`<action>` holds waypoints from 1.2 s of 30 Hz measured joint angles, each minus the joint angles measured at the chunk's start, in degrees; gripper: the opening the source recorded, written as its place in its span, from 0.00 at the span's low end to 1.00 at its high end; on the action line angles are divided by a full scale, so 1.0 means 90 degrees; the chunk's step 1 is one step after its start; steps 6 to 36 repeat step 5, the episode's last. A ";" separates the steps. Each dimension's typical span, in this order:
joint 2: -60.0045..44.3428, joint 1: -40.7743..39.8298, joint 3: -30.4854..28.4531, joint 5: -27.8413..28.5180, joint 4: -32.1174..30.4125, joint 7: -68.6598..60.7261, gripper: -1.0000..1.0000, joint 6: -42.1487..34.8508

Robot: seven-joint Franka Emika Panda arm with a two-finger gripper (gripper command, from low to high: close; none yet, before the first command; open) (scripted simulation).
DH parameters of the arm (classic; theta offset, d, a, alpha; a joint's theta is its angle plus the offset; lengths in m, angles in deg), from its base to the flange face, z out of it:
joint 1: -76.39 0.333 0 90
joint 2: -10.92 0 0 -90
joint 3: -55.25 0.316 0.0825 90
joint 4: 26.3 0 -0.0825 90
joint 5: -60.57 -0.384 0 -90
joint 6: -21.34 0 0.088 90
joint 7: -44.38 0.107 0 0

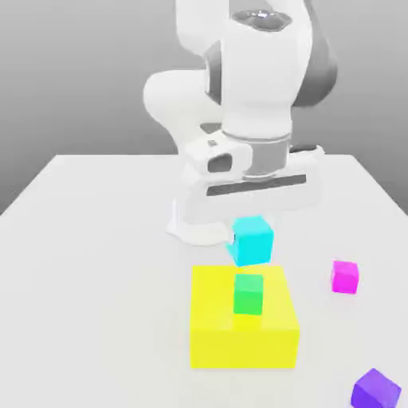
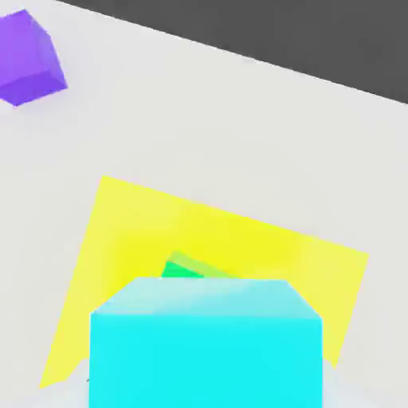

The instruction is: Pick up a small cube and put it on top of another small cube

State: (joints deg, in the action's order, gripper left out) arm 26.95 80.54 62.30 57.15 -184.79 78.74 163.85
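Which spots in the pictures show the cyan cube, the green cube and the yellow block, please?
Cyan cube [image 1: 253,245]: exterior view, on its front face.
Green cube [image 1: 248,298]: exterior view, on its front face.
Yellow block [image 1: 243,348]: exterior view, on its front side.

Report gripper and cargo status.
Gripper shut on cyan cube, aloft. Green cube on yellow block, uncovered. Nothing visible between cubes.

From my exterior view I look across the white table [image 1: 119,263] toward the arm [image 1: 259,88], slightly downward, while my hand view peers down close above the cyan cube [image 2: 205,358], both sharing the yellow block [image 1: 243,347] and purple cube [image 2: 28,60].
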 joint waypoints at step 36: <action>-0.0521 -0.0022 0.0039 0.0051 -0.0157 0.0017 1.00 0.0674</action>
